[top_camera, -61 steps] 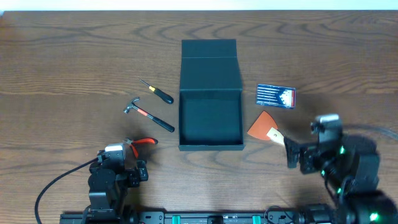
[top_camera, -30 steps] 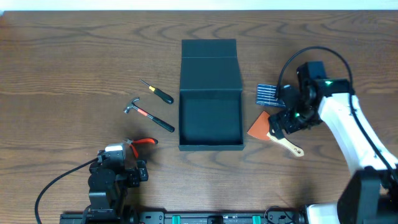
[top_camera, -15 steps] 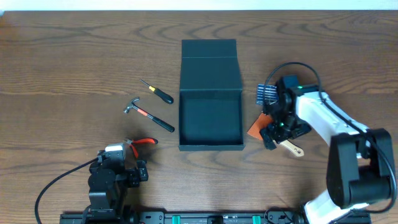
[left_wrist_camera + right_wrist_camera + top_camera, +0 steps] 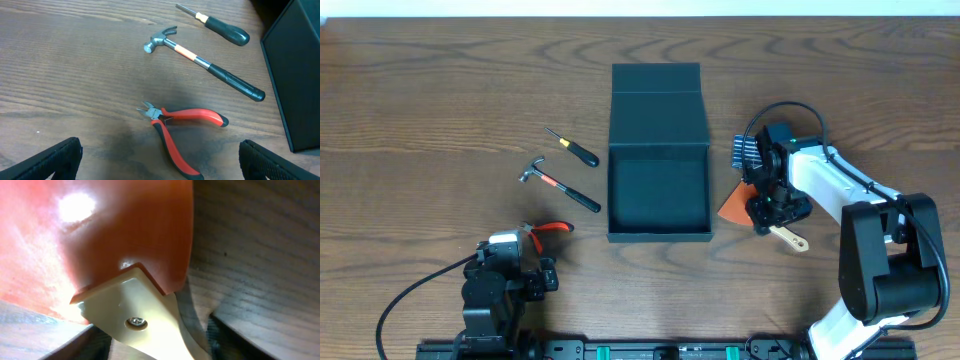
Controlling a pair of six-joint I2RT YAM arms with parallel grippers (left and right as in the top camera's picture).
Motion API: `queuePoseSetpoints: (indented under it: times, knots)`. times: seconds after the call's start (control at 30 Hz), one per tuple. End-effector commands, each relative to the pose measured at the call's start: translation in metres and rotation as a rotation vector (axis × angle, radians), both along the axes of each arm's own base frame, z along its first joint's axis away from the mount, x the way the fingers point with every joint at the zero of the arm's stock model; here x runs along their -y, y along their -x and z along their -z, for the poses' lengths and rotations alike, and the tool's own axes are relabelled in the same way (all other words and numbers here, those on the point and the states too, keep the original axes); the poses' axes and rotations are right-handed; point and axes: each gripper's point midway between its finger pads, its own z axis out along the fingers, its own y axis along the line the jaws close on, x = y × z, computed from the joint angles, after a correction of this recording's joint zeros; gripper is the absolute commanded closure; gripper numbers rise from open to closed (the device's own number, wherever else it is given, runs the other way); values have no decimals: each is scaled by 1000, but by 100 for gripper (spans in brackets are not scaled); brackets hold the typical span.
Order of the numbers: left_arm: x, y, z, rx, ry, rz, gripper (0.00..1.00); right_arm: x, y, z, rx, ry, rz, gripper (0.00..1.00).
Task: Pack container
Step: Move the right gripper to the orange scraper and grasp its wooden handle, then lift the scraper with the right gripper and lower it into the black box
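The dark teal-black container [image 4: 658, 237] lies open mid-table, its lid flapped back; its wall shows at the right of the left wrist view [image 4: 300, 75]. My right gripper [image 4: 767, 212] is down at the table right of it, open, its fingers [image 4: 155, 347] on either side of the cream handle [image 4: 145, 315] of an orange-bladed scraper [image 4: 733, 205]. The orange blade [image 4: 125, 225] fills the upper left of the right wrist view. My left gripper [image 4: 510, 262] is open and empty near the front edge, its fingertips [image 4: 160, 155] just short of the red pliers [image 4: 185, 120].
Left of the container lie a hammer [image 4: 558, 184], a screwdriver [image 4: 572, 147] and the red pliers [image 4: 548, 229]. A small blue flat pack [image 4: 744, 152] lies right of the container, partly covered by my right arm.
My right arm moved slightly left and came down onto the scraper. The left arm and the tools have not moved.
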Motion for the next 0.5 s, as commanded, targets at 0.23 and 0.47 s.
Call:
queuePoseSetpoints:
  times: [0.23, 0.47]
  knots:
    - [-2, 0, -2, 8, -12, -9, 1, -11, -2, 8, 3, -42, 47, 75]
    - [-2, 0, -2, 8, -12, -9, 1, -12, 3, 7, -18, -47, 50, 79]
